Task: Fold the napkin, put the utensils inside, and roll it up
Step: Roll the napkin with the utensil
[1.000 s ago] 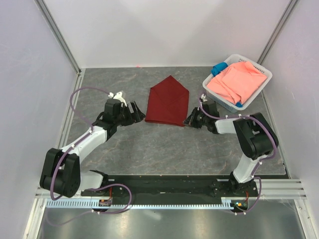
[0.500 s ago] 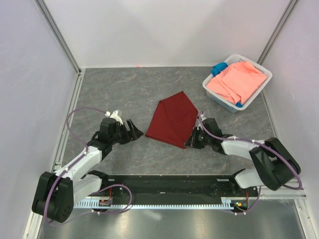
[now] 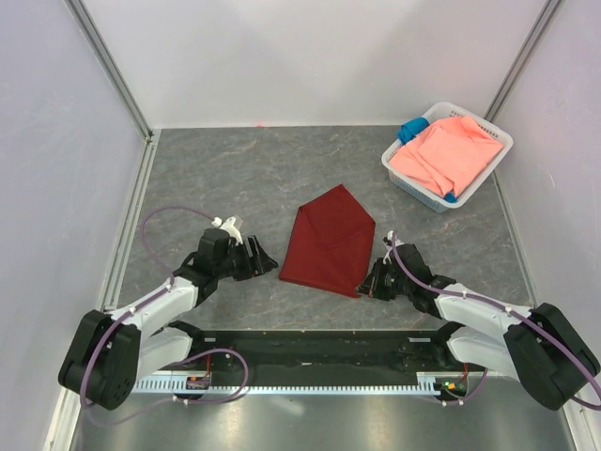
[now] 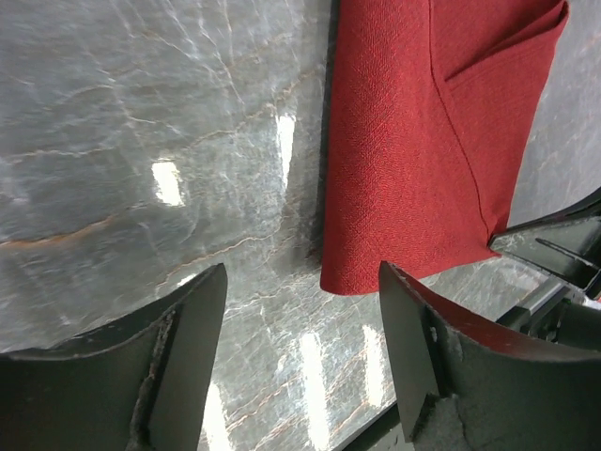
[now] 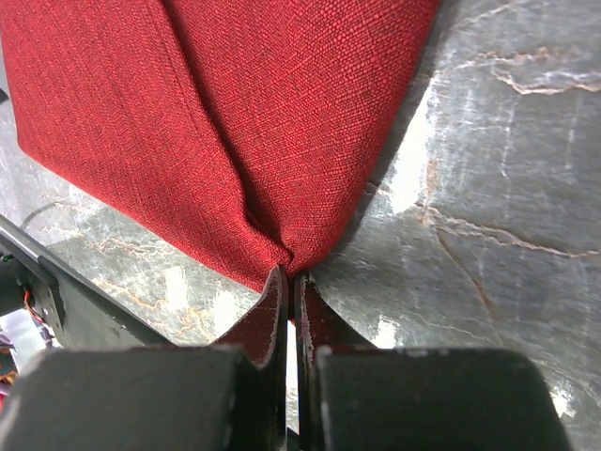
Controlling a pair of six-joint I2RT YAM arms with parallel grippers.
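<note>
The dark red napkin (image 3: pixel 329 242) lies folded on the grey tabletop, its point toward the back. My right gripper (image 3: pixel 368 282) is shut on the napkin's near right corner (image 5: pixel 282 256), and the cloth bunches at the pinch. My left gripper (image 3: pixel 268 263) stands open just left of the near left corner (image 4: pixel 343 280), with that corner showing between its fingertips (image 4: pixel 188 324) and no contact with the cloth. The utensils are out of view.
A white basket (image 3: pixel 399 174) at the back right holds a salmon-pink cloth (image 3: pixel 446 155) and a small blue cloth (image 3: pixel 410 129). White walls enclose the table on three sides. A black rail (image 3: pixel 310 352) runs along the near edge between the arm bases.
My right gripper has dragged the napkin toward the near edge, keeping hold of its corner. My left gripper has followed toward the near side and its fingers have narrowed a little.
</note>
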